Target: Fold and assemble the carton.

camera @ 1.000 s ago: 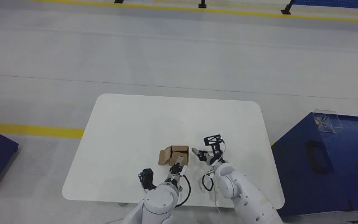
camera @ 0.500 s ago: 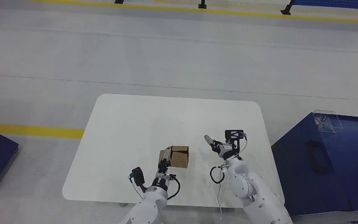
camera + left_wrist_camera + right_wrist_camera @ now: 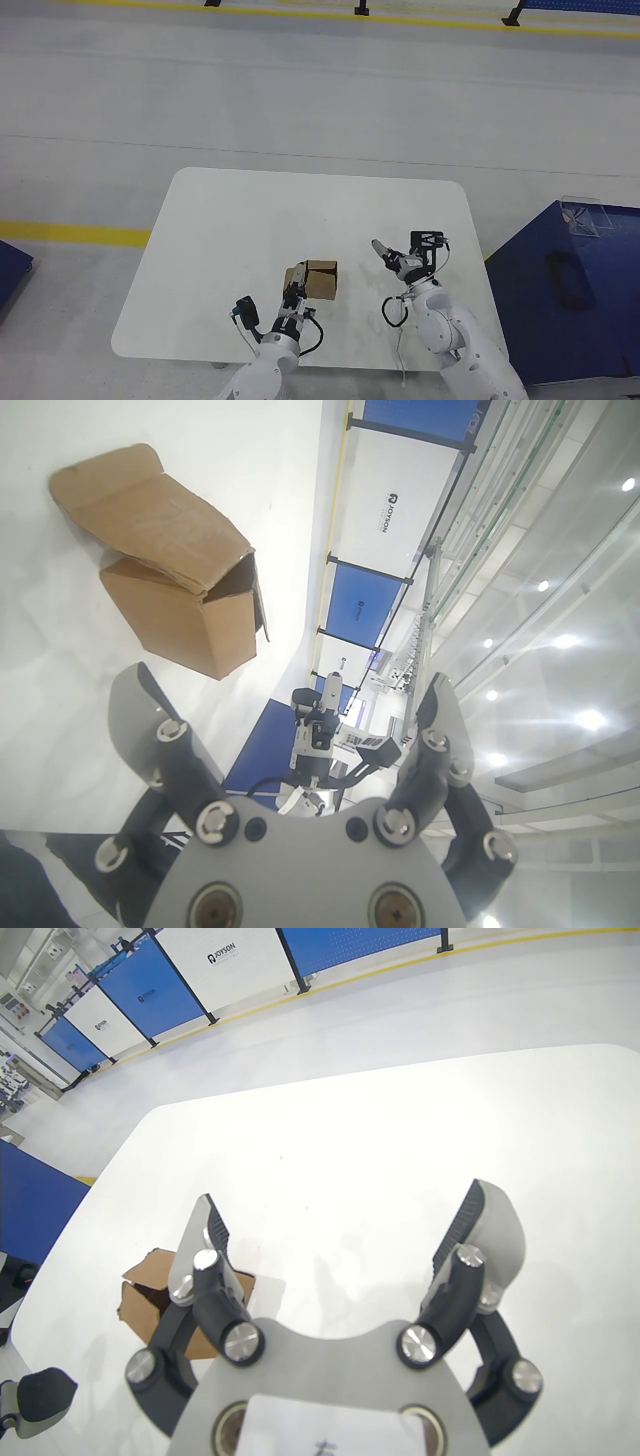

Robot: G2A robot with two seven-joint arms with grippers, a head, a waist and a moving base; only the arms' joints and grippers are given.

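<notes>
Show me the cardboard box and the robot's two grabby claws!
carton [image 3: 165, 530], left wrist view, on its broad brown upper panel.
left gripper [image 3: 287, 680], left wrist view, midway between its open fingertips.
right gripper [image 3: 345, 1198], right wrist view, midway between its open fingertips.

carton [image 3: 175, 565]: brown cardboard, matt and fibrous; flap edges ragged, faces creased.
table [image 3: 250, 220]: white top, smooth, with a faint sheen.
left gripper [image 3: 287, 677]: dull grey metal fingers, matt black plastic links, bright screws.
right gripper [image 3: 347, 1195]: grey metal fingers; pads [image 3: 452, 1223] black, ribbed, rubber-like.
floor [image 3: 300, 90]: pale grey, smooth.
</notes>
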